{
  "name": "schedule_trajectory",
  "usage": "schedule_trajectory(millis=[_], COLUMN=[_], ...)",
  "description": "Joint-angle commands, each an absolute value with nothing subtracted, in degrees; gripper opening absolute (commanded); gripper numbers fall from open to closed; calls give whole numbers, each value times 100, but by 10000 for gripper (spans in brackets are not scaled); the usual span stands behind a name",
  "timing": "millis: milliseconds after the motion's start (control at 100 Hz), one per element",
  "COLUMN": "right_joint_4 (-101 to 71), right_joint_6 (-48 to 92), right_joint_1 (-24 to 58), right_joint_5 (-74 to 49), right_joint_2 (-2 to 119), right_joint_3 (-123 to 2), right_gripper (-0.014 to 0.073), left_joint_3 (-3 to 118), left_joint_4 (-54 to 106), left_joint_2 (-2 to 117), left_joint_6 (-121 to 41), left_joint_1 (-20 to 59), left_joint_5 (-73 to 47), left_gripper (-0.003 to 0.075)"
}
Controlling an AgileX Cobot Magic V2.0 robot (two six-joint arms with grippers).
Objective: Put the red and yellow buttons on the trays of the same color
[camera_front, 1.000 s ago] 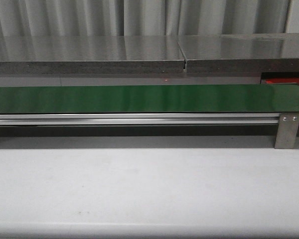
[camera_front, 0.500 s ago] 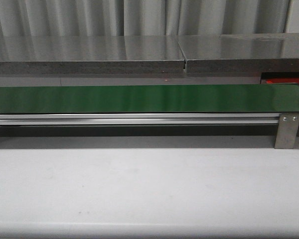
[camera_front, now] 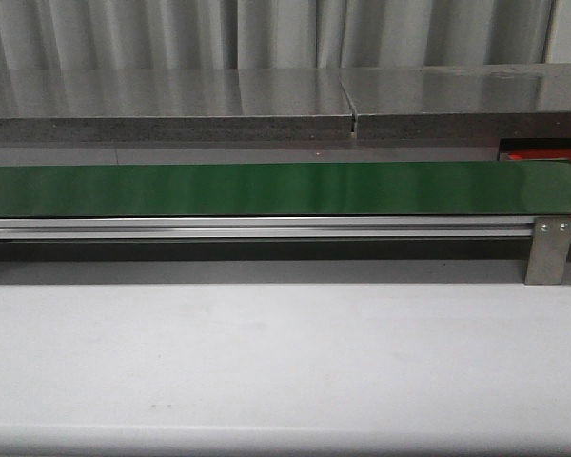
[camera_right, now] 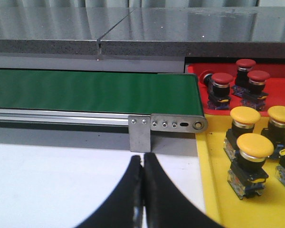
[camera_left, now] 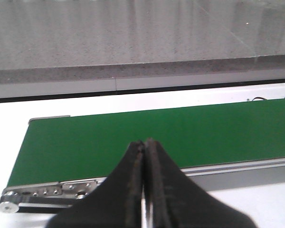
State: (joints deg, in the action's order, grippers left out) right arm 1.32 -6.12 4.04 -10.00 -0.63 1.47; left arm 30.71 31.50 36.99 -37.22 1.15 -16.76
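Bare green belt (camera_front: 266,188) running the full width, ending at a bracket (camera_right: 141,132) just beside the yellow tray (camera_right: 213,190); white table (camera_front: 285,362) wide open in front. Four red buttons (camera_right: 222,84) on the red tray (camera_right: 194,69), at least three yellow buttons (camera_right: 248,156) on the yellow. Left gripper (camera_left: 145,145) and right gripper (camera_right: 142,159) both pressed together, holding nothing.

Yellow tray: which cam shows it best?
Right wrist view. The yellow tray fills its corner beside the end of the green belt, with yellow buttons standing in it. The front view shows only a red sliver at its right edge, no yellow. The left wrist view shows only belt and table.
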Motion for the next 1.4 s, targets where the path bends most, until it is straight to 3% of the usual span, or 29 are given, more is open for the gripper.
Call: schedule_trajectory(millis=[0, 300, 660, 1390], right_joint_4=[209, 209, 209, 209], right_joint_6=[-608, -608, -608, -608], right_joint_1=[406, 406, 406, 406], right_joint_5=[-503, -503, -503, -503], right_joint_2=[-160, -160, -160, -160], right_joint_3=[44, 44, 44, 44], right_gripper=[-118, -118, -118, -118], left_joint_3=[3002, 1543, 141, -72], left_joint_4=[2129, 123, -660, -947], left_joint_2=[3360, 1784, -264, -235], left_joint_6=[-2559, -531, 323, 622], left_joint_1=[166, 166, 166, 166], left_joint_5=[-1118, 113, 185, 336], left_gripper=[-19, -19, -19, -19])
